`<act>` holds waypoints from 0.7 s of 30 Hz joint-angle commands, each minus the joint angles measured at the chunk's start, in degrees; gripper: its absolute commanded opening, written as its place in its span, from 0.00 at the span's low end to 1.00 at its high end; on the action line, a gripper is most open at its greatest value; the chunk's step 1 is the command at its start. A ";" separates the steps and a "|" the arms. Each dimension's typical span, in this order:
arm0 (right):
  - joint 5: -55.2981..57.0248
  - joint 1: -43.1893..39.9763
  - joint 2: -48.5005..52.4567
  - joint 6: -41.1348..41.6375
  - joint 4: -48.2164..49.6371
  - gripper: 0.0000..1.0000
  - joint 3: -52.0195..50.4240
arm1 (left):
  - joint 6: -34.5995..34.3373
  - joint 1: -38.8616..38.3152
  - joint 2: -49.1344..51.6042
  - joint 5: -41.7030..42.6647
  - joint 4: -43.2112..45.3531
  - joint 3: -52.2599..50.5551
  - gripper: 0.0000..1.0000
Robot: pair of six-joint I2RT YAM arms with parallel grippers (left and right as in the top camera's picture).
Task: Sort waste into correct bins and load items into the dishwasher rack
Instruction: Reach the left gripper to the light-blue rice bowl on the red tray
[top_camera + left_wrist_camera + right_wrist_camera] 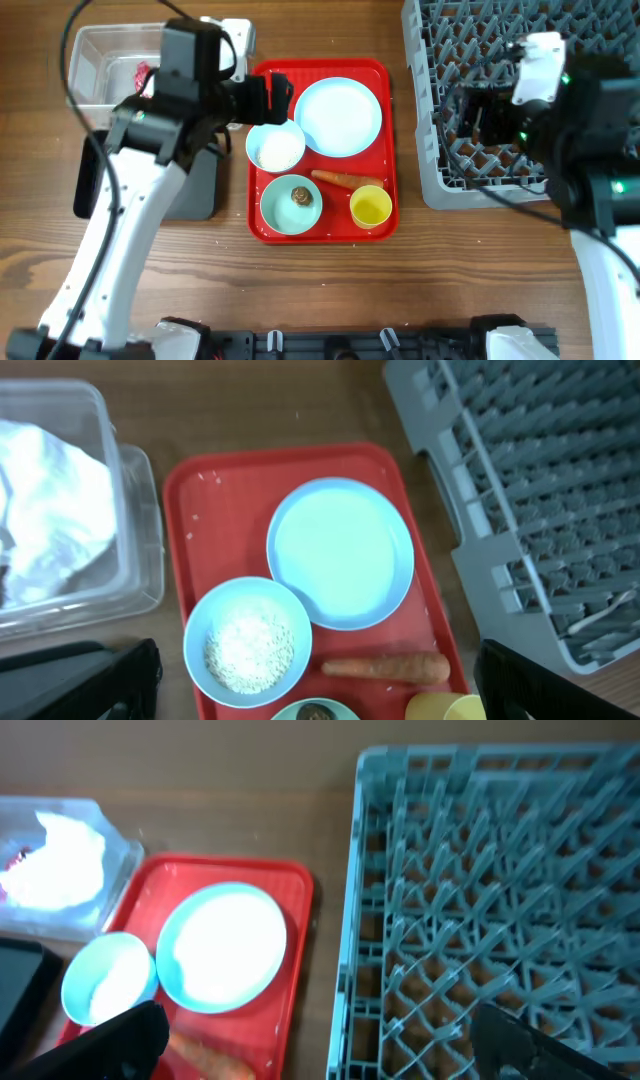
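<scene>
While both grippers stand wide open and hold nothing, the task looks to be under way, with some waste sorted and a spoon loaded. The left gripper (272, 98) hovers over the far left corner of the red tray (388, 160), just above the rice bowl (195, 630), which has a little rice (248, 648) on its bottom. The right gripper (478, 115) hangs over the rack (430, 160), which holds a spoon. On the red tray lie the plate (337, 115), the carrot (347, 180), the green bowl (275, 212) with the nut (301, 196) in it, and the cup (371, 207). The tub (90, 50) and the black tray (195, 190) sit to the left. Next, the left gripper likely needs to drop onto the rice bowl's rim or the carrot and carry waste left.
</scene>
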 commanded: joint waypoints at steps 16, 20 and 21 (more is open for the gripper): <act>-7.52 -0.13 6.58 -1.14 -4.85 0.96 1.31 | -7.45 -6.16 17.79 -5.81 -2.89 0.94 0.81; -5.84 -0.13 6.58 -1.18 -5.16 0.93 1.31 | -10.14 -6.16 24.30 -5.33 -3.21 0.94 0.80; -5.84 -0.13 6.58 -1.16 -5.11 0.93 1.31 | -10.12 -6.16 25.18 -5.33 -3.21 0.94 0.80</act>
